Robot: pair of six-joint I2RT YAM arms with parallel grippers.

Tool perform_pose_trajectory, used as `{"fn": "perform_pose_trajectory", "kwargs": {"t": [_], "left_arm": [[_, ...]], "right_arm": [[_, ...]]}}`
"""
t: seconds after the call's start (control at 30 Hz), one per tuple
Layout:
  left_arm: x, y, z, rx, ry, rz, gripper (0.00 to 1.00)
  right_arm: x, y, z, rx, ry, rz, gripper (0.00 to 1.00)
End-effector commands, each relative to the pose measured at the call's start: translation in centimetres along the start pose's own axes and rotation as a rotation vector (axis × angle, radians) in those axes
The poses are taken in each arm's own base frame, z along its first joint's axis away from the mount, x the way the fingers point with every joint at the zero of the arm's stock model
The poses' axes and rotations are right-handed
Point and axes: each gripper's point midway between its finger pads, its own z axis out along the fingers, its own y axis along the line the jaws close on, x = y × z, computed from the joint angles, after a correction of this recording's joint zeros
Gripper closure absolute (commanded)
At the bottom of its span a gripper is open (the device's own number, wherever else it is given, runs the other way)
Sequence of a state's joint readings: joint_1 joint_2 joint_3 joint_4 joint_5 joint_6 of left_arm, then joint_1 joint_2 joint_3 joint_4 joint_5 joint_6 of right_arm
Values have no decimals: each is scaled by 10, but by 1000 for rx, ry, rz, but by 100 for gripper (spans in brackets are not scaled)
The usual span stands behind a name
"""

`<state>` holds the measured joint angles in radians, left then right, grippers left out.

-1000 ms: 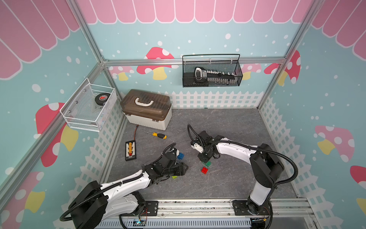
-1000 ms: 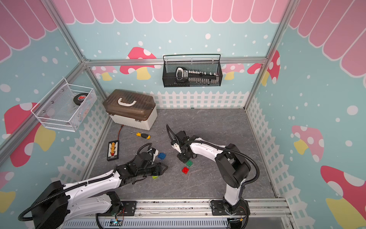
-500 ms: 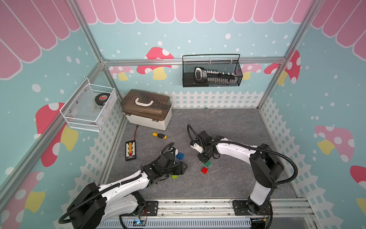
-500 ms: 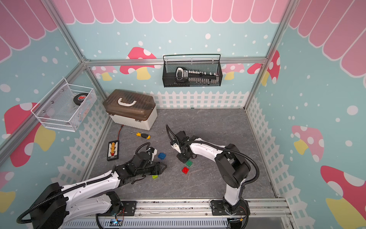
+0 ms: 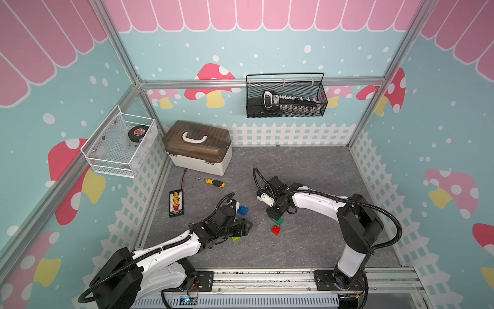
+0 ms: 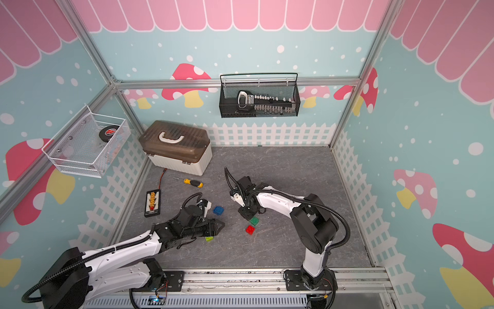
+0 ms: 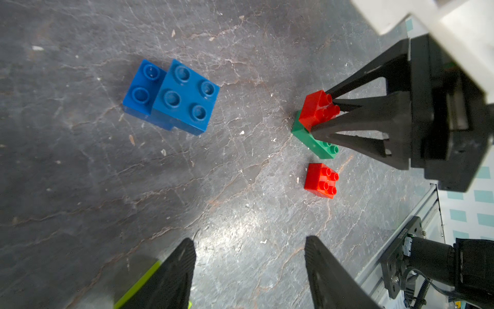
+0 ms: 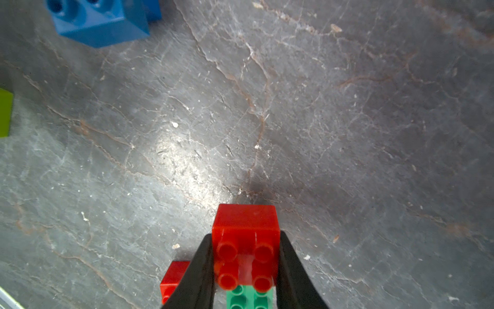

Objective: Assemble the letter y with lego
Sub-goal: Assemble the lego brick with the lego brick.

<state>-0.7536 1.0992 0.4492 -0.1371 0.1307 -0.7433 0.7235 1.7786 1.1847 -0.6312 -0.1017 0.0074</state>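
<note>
Right claw (image 8: 245,248) is pinching a red brick (image 8: 246,224) by two opposite walls. That brick is sitting studs-up on one end of the dark-green brick (image 7: 320,151), which is lying near the middle of the worktop (image 5: 307,166). Left claw (image 7: 248,240) is hanging low over the worktop, toward the left edge from the right one, its fingers spread with nothing between them.

A brown-lidded toolbox (image 5: 197,147) is standing in the back left corner. A black wire basket (image 5: 318,107) is hanging on the back wall and a white wire basket (image 5: 112,163) on the left wall. A black connector strip (image 5: 176,202) is lying by the left edge. A yellow-handled screwdriver (image 5: 213,183) is resting between the toolbox and the claws.

Two blue bricks (image 7: 171,96), joined with one overlapping the other, are lying just behind the left claw. A second red brick (image 7: 320,180) is lying loose just beside the dark-green one, on its front-edge side, not touching it. A lime brick (image 5: 235,238) is peeking out from under the left claw; whether a finger is touching it I cannot tell
</note>
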Motion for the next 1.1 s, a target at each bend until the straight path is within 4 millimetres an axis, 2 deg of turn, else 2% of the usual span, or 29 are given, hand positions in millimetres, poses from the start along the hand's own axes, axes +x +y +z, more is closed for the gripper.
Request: {"fn": "perform_pose_trajectory", "kwargs": {"t": [0.0,0.33,0.53,0.73,1.07], "left_arm": [[-1,3,-2,-7,-14,5,33],[-1,3,-1,-7,-15,3,33],[-2,5,-1,-11,-16,3,33],[-1,5,-1,-11,-17,-1,33],[-1,6,-1,-13,-18,-5,33]], "right_arm": [[24,13,6,-68,74,-5,74],[31,5,5,-12,96,-44,74],[35,8,13,-6,121,-62,74],[28,12,13,-9,90,-51,74],[36,10,18,9,118,-58,74]]}}
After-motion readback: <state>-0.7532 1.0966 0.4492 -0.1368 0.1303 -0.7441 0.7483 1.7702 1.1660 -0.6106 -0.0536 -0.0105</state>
